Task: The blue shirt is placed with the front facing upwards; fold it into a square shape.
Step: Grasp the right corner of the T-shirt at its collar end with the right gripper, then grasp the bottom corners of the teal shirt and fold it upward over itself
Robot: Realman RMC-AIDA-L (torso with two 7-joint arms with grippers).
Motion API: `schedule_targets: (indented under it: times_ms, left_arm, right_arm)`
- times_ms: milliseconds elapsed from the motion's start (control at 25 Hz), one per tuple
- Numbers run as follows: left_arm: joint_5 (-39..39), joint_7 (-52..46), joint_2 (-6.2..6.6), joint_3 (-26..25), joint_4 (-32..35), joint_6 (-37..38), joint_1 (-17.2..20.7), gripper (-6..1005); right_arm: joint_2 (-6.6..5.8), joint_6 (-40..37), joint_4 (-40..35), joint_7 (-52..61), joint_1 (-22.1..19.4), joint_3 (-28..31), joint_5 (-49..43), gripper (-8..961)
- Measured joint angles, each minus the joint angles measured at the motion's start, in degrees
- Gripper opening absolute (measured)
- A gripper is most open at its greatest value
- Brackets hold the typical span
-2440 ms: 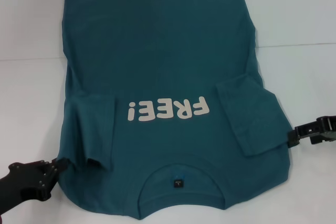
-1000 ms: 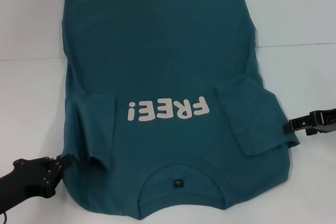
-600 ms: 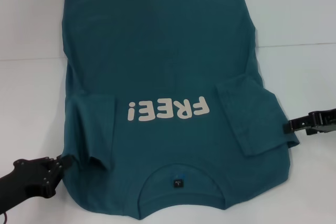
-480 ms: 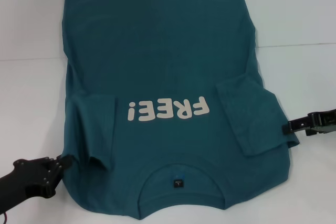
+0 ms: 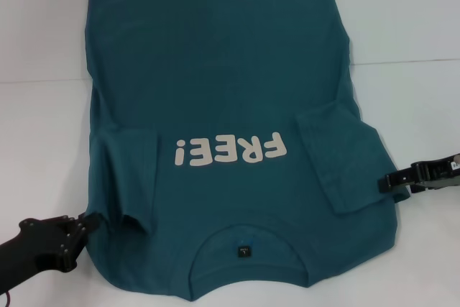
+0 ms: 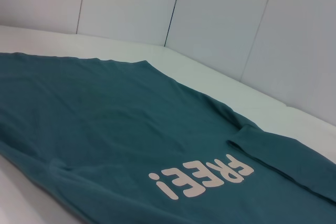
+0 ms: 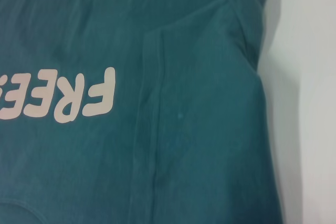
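Note:
The blue shirt (image 5: 215, 91) lies flat on the white table, front up, collar toward me. Its cream "FREE!" lettering (image 5: 230, 150) and small dark neck label (image 5: 244, 251) show. Both sleeves are folded inward onto the body, one on the left (image 5: 133, 177) and one on the right (image 5: 341, 163). My left gripper (image 5: 86, 223) sits at the shirt's near left shoulder edge, touching the cloth. My right gripper (image 5: 386, 183) sits low at the right edge, just over the folded sleeve's border. The left wrist view (image 6: 105, 119) and right wrist view (image 7: 199, 129) show the shirt and some table.
The white table (image 5: 417, 91) extends on both sides of the shirt, with a faint seam running across it. White wall panels (image 6: 220, 19) stand behind the table in the left wrist view.
My right gripper has moved inward and slightly down onto the shirt's right edge. My left gripper moved in to the shoulder edge earlier and has since stayed still. The shirt has not shifted.

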Motion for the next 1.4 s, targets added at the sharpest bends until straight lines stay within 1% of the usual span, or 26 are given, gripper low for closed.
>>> schedule_targets:
  times_ms: [680, 1080, 1200, 1400]
  left_arm:
    - [0.0, 0.0, 0.0, 0.0, 0.0, 0.0, -0.1, 0]
    - [-0.1, 0.0, 0.0, -0.3, 0.0, 0.5, -0.2, 0]
    - [-0.1, 0.0, 0.03, -0.3, 0.0, 0.6, -0.2, 1]
    - [-0.1, 0.0, 0.13, -0.3, 0.0, 0.7, -0.3, 1]
  right_arm:
    - [0.29, 2.0, 1.3, -1.0, 0.3, -2.1, 0.0, 711]
    - [0.41, 1.4, 0.6, -2.5, 0.4, -2.1, 0.4, 222]
    - [0.41, 1.2, 0.6, -2.9, 0.4, -1.9, 0.4, 12]
    - [0.42, 0.4, 0.0, -3.6, 0.1, -1.9, 0.5, 13]
